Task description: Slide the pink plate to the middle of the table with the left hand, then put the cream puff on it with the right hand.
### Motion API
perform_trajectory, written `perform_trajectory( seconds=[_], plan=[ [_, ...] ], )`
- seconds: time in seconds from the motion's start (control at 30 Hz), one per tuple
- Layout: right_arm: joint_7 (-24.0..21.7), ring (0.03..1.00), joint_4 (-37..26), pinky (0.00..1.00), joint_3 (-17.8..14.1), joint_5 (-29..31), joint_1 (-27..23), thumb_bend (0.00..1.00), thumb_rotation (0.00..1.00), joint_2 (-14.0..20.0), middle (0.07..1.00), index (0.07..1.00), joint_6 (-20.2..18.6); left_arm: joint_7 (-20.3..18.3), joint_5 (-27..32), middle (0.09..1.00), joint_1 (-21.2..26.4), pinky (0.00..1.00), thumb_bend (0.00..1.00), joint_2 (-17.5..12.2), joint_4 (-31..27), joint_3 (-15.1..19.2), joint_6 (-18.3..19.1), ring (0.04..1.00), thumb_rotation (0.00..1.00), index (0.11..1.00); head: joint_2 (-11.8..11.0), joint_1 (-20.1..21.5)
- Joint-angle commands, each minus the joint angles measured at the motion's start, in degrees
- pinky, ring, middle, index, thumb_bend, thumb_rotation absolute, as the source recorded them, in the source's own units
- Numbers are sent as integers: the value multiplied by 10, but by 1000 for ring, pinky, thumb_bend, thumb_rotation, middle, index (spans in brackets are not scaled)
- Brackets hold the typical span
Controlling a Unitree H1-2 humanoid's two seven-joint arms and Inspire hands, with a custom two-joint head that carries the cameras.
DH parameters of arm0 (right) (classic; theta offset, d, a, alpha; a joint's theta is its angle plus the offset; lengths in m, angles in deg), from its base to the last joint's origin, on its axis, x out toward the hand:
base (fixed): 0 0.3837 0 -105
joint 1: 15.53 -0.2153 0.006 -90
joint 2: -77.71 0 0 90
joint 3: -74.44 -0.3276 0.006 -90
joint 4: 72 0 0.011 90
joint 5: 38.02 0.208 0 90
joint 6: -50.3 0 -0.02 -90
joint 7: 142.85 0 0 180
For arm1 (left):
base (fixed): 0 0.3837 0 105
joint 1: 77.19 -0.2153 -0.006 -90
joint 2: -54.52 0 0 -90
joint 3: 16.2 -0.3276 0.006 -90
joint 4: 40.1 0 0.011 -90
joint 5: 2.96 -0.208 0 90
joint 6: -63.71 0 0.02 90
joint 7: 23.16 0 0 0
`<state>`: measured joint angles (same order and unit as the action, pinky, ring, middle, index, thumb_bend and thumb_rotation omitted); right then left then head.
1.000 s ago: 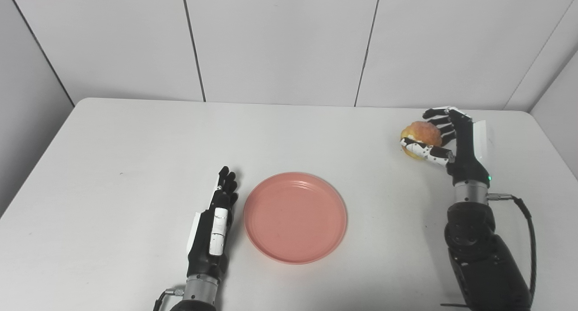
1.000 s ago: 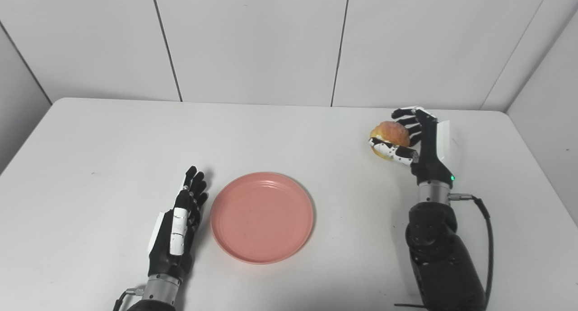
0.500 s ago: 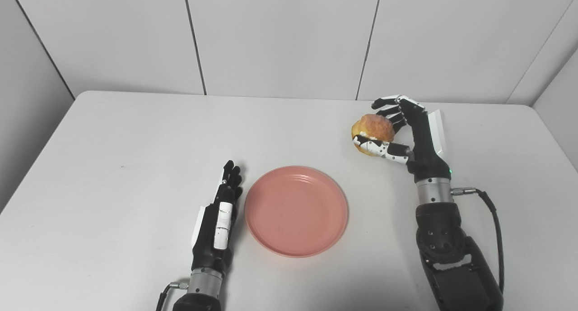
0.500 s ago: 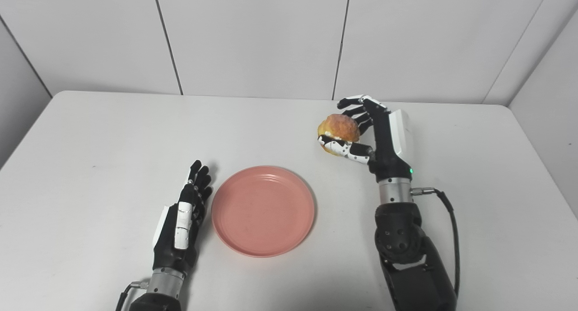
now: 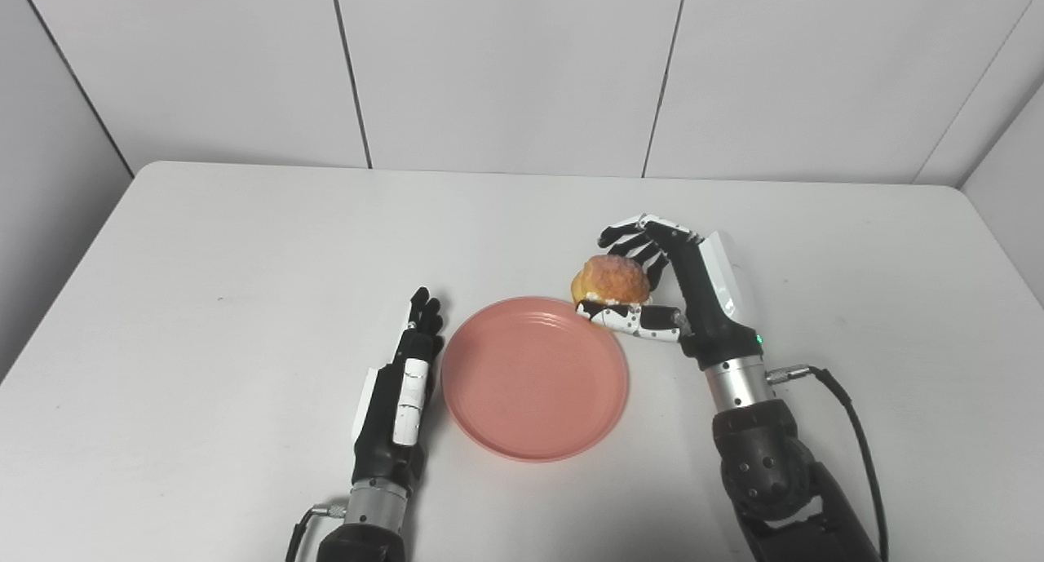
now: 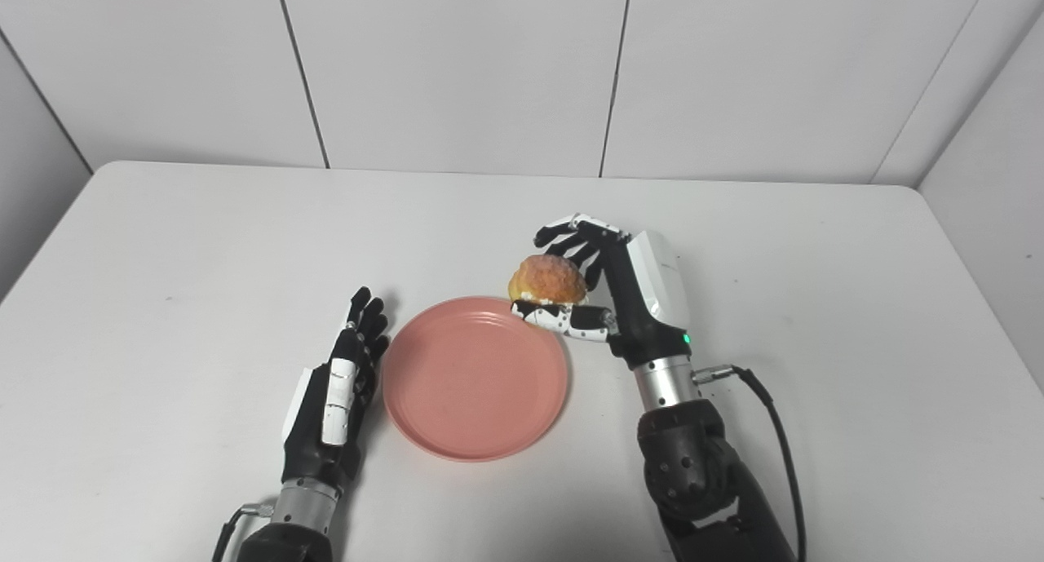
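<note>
The pink plate (image 5: 534,378) lies flat near the middle of the white table (image 5: 245,244), with nothing on it. My left hand (image 5: 400,399) rests edge-on just left of the plate's rim, fingers straight and together, holding nothing. My right hand (image 5: 677,301) is shut on the golden cream puff (image 5: 610,281), thumb under it and fingers curled over its top. The puff hangs at the plate's far right rim, slightly above the table. In the right eye view the cream puff (image 6: 548,281) overlaps the plate's (image 6: 475,378) upper right edge.
The table's back edge meets a white panelled wall (image 5: 506,64). A black cable (image 5: 852,415) trails from my right wrist over the table at the lower right.
My right hand has carried the cream puff from the table's far right leftward and nearer, down to the plate's far right rim. The left hand and plate have stayed put; the camera tilted slightly.
</note>
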<state>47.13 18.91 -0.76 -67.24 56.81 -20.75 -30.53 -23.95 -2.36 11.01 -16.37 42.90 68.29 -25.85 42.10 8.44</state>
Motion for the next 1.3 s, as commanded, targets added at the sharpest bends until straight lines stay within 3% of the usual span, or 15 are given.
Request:
perform_trajectory(
  seconds=[0.0, 0.13, 0.37, 0.5, 0.63, 0.73, 1.1, 1.2, 1.23, 1.27],
  plan=[
    [-5, 371, -16, 281, 5, 12, -9, 506, 0, -4, 462, 547, 46, 3, -10, 1000, -2, 1000, 763, 7, -8, -6, -4, 1000, 1000, 1000, 0, -1],
    [-16, 383, -9, 316, 18, 12, -1, 506, 0, -5, 473, 550, 70, 6, -18, 1000, -3, 1000, 757, 8, -8, -7, -5, 1000, 1000, 1000, 1, -1],
    [-59, 397, -19, 237, 37, 13, 17, 511, 0, -8, 515, 489, 61, 1, -17, 1000, -3, 1000, 763, 6, -10, -9, -1, 1000, 1000, 1000, 3, -1],
    [-77, 373, -22, 297, 46, 7, 24, 505, 0, -8, 481, 548, 58, 2, -18, 1000, -2, 1000, 760, 6, -11, -10, 1, 1000, 1000, 1000, 4, -1],
    [-92, 385, -12, 332, 52, 8, 25, 506, 0, -3, 505, 543, 68, 0, -15, 1000, -1, 1000, 766, 6, -11, -10, 6, 1000, 1000, 1000, 3, -2],
    [-108, 375, -11, 309, 59, -6, 25, 505, 0, 4, 498, 550, 57, 0, -12, 1000, -1, 1000, 763, 7, -6, -8, -2, 1000, 1000, 1000, 3, -2],
    [-148, 407, -9, 395, 66, -31, 29, 508, 0, 14, 523, 525, 42, -3, -15, 1000, -2, 1000, 769, 3, -19, -12, 18, 1000, 1000, 1000, 5, 0],
    [-144, 434, -7, 471, 64, -39, 29, 510, 0, 14, 536, 494, 46, -2, -16, 1000, -2, 1000, 768, 3, -21, -13, 22, 1000, 1000, 1000, 6, -1],
    [-144, 582, -7, 543, 63, -40, 29, 503, 67, 14, 632, 495, 45, -2, -18, 1000, -2, 1000, 770, 3, -22, -13, 24, 1000, 1000, 1000, 6, -1],
    [-146, 671, -9, 606, 62, -40, 30, 500, 96, 14, 687, 496, 42, -1, -20, 1000, -2, 1000, 776, 3, -22, -14, 26, 1000, 1000, 1000, 6, -1]
  ],
)
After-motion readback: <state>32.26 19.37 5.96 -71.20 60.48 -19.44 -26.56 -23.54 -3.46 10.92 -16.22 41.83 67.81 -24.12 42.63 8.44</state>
